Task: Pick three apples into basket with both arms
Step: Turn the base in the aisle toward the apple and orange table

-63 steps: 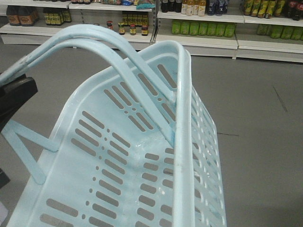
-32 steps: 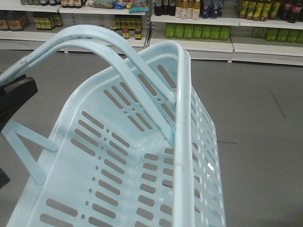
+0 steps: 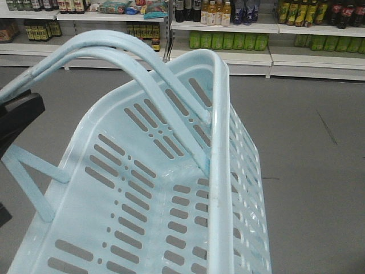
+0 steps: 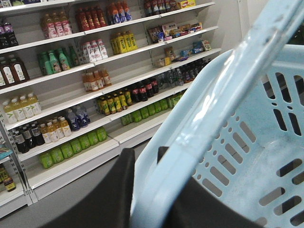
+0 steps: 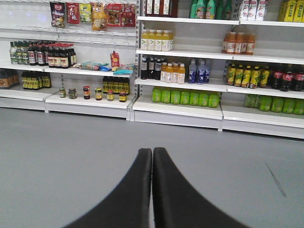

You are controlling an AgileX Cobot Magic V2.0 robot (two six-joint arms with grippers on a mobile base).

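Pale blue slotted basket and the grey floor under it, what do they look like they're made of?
Pale blue slotted basket: looks like moulded plastic, smooth and slightly glossy, with soft highlights along its rounded rim and clean-cut slots. Grey floor: probably a smooth matt coating or vinyl; even colour, faint scuff lines.

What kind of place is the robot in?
It looks like a supermarket: long white shelves full of drink bottles and jars, plus a pale blue shopping basket.

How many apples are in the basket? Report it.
0. The basket shows no apples on its visible floor; its near end is cropped, so some may hide there.
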